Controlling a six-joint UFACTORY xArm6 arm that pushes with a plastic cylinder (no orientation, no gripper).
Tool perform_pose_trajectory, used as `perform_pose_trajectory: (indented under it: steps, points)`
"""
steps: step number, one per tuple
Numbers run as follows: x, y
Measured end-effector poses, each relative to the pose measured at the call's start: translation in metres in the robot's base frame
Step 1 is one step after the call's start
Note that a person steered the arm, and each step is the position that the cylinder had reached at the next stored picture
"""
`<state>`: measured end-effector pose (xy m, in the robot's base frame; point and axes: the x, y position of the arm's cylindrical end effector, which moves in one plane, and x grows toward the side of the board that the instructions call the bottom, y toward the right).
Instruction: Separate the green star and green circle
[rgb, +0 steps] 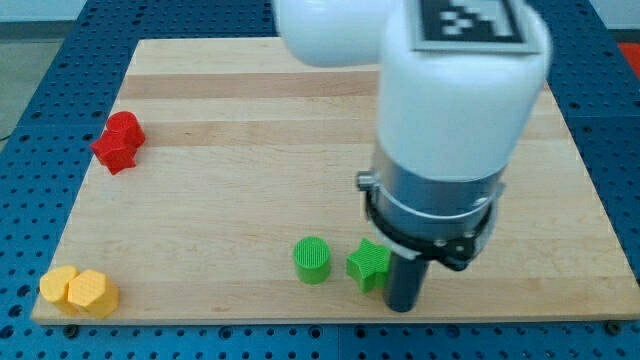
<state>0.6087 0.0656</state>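
The green circle (312, 260) stands near the board's bottom edge, a little left of centre. The green star (368, 265) lies just to its right, with a narrow gap between them. My tip (402, 306) is down at the bottom edge of the board, touching or almost touching the star's right side. The arm's white and grey body hangs over the board above the star and hides the area behind it.
Two red blocks (118, 142) sit pressed together at the view's left. Two yellow blocks (80, 291) sit together at the bottom left corner. The wooden board (230, 120) rests on a blue perforated table (30, 110).
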Motion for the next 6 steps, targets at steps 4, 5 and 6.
perform_pose_trajectory:
  steps: [4,5,6]
  points:
    - [-0.047,-0.100]
    - [-0.068,-0.085]
    - [-0.058,-0.048]
